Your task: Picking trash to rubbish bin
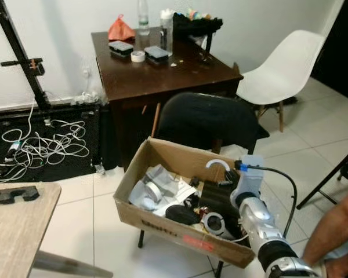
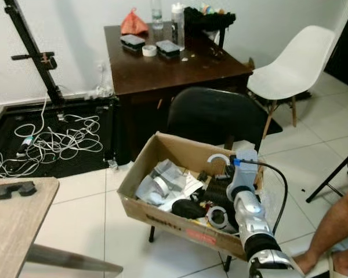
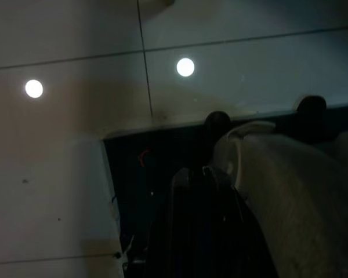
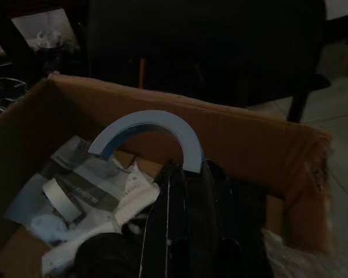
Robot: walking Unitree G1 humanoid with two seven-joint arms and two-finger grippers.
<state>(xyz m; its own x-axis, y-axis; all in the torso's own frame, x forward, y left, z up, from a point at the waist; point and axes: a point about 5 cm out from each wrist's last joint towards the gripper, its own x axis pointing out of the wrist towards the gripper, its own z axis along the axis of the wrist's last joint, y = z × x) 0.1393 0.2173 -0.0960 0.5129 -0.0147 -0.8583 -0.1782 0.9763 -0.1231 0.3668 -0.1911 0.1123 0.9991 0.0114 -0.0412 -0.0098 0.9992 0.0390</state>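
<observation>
Head view: right gripper (image 1: 225, 174) over the cardboard box (image 1: 162, 223) on a black chair (image 1: 206, 119), box rim close below; brown table (image 1: 162, 69) behind.
Right wrist view: fingers clenched on a pale blue curved strip (image 4: 148, 128) above paper scraps (image 4: 87, 191).
Left wrist view: left gripper (image 3: 206, 226) dark, jaws unclear, over floor tiles (image 3: 64, 133).

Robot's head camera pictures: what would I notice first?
Probably the open brown cardboard box full of crumpled trash, sitting on a black chair in the middle. The right gripper reaches over it, pinching a curved pale-blue arc of tape ring. Behind stands a dark wooden desk with a white plastic chair beside it.
</observation>
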